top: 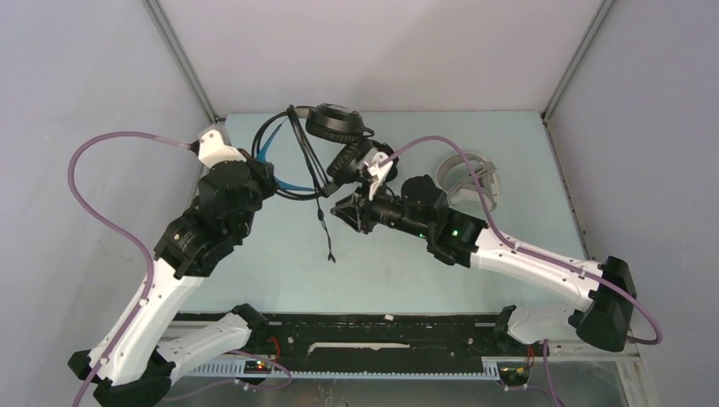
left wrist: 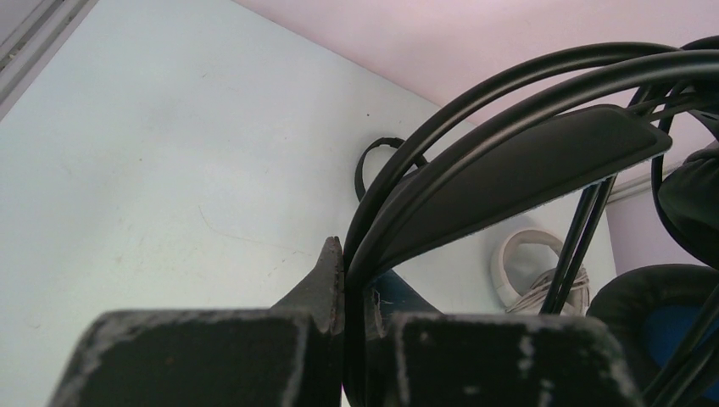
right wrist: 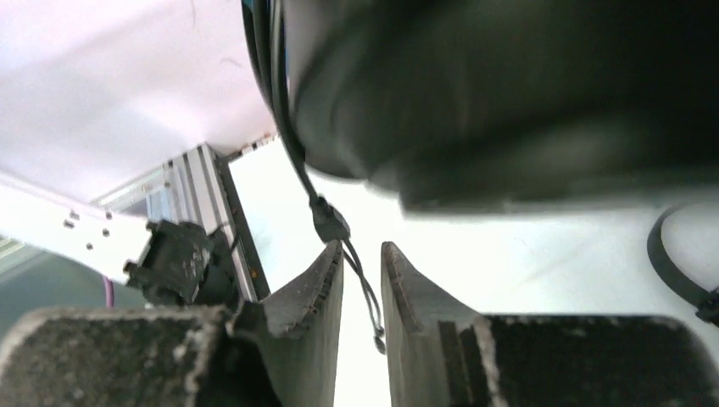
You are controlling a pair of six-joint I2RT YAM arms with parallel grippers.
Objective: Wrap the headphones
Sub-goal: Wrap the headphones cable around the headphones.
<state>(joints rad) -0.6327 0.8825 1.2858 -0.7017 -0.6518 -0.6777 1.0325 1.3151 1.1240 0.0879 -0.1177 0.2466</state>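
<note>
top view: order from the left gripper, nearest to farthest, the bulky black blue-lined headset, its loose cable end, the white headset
1. Bulky black headset with blue-lined headband: clamped in the left gripper, so touching it.
2. Loose black cable end: trailing down to the right of that gripper, nearer the arm bases.
3. White headset: far over on the right side.

The bulkier black headset [top: 337, 123], its headband lined in blue, is held up at about 11 o'clock over the bench [top: 254, 271], the band pinched in the closed left pincer [left wrist: 343, 259]. Its thin black cable [top: 325, 229] trails toward 6 o'clock. The white headset [top: 494, 185] lies flat at 2 o'clock, its pale cable gathered inside the band. The slim black headset [left wrist: 373, 161] shows small and far off in the left wrist view.
</note>
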